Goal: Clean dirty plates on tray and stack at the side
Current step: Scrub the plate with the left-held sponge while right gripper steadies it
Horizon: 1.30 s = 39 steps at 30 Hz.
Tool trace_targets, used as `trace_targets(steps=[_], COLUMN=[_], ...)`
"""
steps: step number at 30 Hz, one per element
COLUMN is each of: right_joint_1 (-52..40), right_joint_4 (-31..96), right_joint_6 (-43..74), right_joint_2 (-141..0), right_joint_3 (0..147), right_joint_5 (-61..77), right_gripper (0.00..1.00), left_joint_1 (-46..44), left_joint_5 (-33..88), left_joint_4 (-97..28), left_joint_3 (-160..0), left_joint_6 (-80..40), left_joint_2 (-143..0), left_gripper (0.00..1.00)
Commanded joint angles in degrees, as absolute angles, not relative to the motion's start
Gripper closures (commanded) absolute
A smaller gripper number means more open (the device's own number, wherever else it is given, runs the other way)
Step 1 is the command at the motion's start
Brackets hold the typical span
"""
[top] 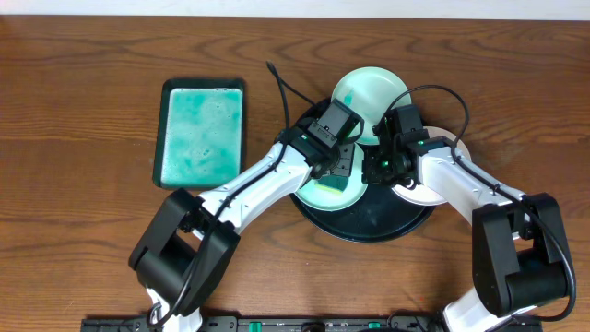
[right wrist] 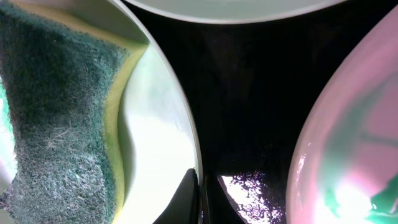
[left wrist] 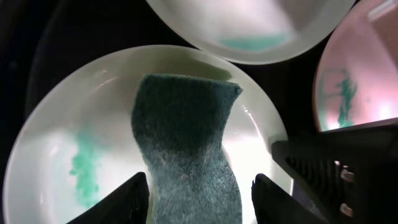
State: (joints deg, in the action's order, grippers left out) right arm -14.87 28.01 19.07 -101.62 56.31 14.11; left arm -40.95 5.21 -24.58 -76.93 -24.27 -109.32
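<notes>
the three plates lay flat, wells up, on the round black tray (top: 369, 221) at mid-table: a mint plate (left wrist: 56, 118) under the left gripper (left wrist: 200, 182), a second mint plate (left wrist: 249, 22) beyond it, and the pink plate (left wrist: 354, 68) to the right, each just beside the others. the first bore a pale teal smear left of its centre, the second a teal streak, the pink thin teal marks. on the first plate lay a sponge (left wrist: 186, 143), long axis running out from the fingers toward the second plate, bowed in a wave, green scouring face up. the left jaws flanked its near end; whether they squeezed it could not be told. the right gripper (right wrist: 200, 190) had its jaws pressed together at that plate's rim
</notes>
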Motion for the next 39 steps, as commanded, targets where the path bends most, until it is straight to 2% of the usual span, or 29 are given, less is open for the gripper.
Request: trace_targets(steps=[1, 4, 15, 18, 20, 21, 27, 33, 39], right_joint_1=[-15.3, -15.2, -15.2, -15.2, -15.1, -15.0, -15.0, -15.0, -15.0], right_joint_4=[28.1, 28.1, 28.1, 28.1, 28.1, 28.1, 28.6, 30.0, 30.0], right_joint_6=[17.5, 17.5, 17.5, 17.5, 17.5, 17.5, 17.5, 17.5, 17.5], right_joint_2=[-102.3, -102.3, -102.3, -102.3, -102.3, -102.3, -102.3, -102.3, -102.3], right_joint_3=[57.3, 57.3, 57.3, 57.3, 57.3, 57.3, 57.3, 57.3, 57.3], right_joint_5=[14.6, 14.5, 14.6, 14.6, 14.5, 14.5, 14.1, 12.9, 12.9], right_gripper=[0.99, 0.99, 0.99, 0.99, 0.99, 0.99, 0.99, 0.99, 0.99], left_joint_1=[-40.9, -41.0, -40.9, -40.9, -40.9, -40.9, -40.2, -36.3, -28.7], left_joint_5=[5.8, 7.2, 7.2, 7.1, 5.6, 3.9, -7.8, -8.6, -8.6], left_joint_4=[-24.3, -24.3, -23.4, -23.4, -23.7, -24.2, -28.2, -31.5, -33.4], left_joint_3=[-76.8, -76.8, -76.8, -76.8, -76.8, -76.8, -76.8, -77.2, -77.4], left_joint_6=[-21.0, -21.1, -23.9, -23.8, -23.8, -23.8, -27.0, -35.0, -40.9], left_joint_2=[-112.3, -113.2, -116.7, -116.8, -116.8, -116.8, -116.8, -116.2, -116.2], left_gripper=[0.46, 0.51, 0.53, 0.66, 0.89, 0.93, 0.93, 0.93, 0.93])
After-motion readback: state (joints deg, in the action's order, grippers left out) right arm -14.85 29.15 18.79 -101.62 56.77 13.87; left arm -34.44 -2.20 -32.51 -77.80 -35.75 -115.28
